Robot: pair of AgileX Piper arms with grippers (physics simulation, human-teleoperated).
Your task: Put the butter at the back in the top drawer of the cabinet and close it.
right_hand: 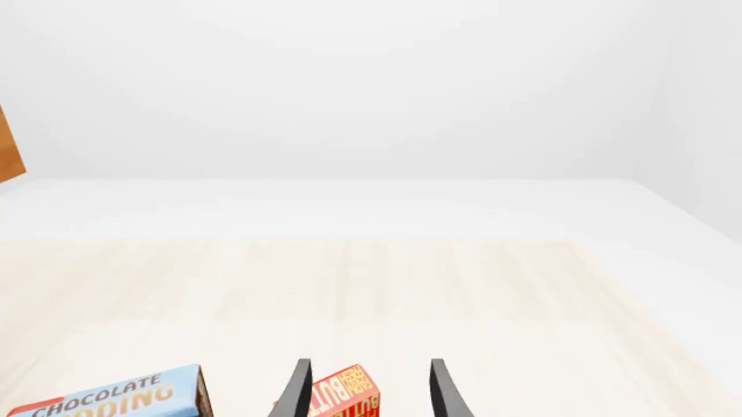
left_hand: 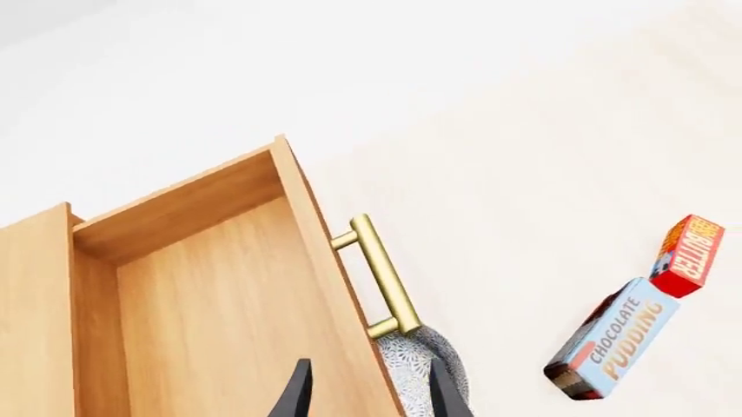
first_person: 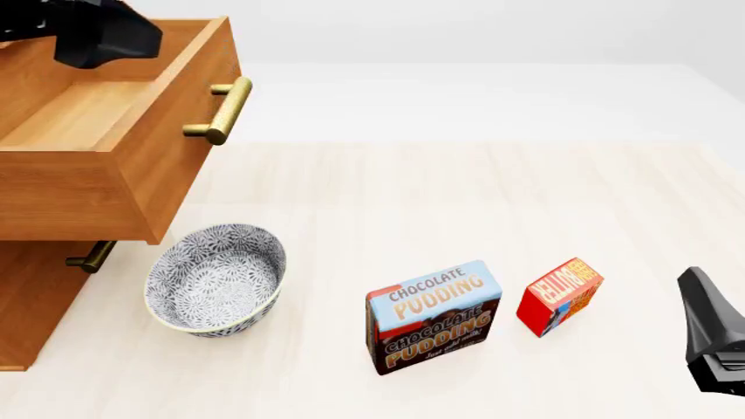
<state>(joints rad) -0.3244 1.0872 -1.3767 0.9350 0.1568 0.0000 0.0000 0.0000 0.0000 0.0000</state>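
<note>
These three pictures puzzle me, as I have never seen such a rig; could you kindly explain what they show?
They are simulator renders of two robot arms at a table. The front view looks down over a light-brown wooden cabinet with its top drawer pulled open, a grey patterned bowl, a blue-and-brown pudding box and a small red butter box. The other two come from cameras behind each gripper: the left gripper above the drawer, the right gripper open towards the butter. Nothing is held.

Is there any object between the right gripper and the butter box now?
Nothing visible does. In the right wrist view the butter shows directly between the open fingers of the right gripper, with the pudding box to its left. The chocolate pudding box stands beside the butter, toward the bowl.
</note>
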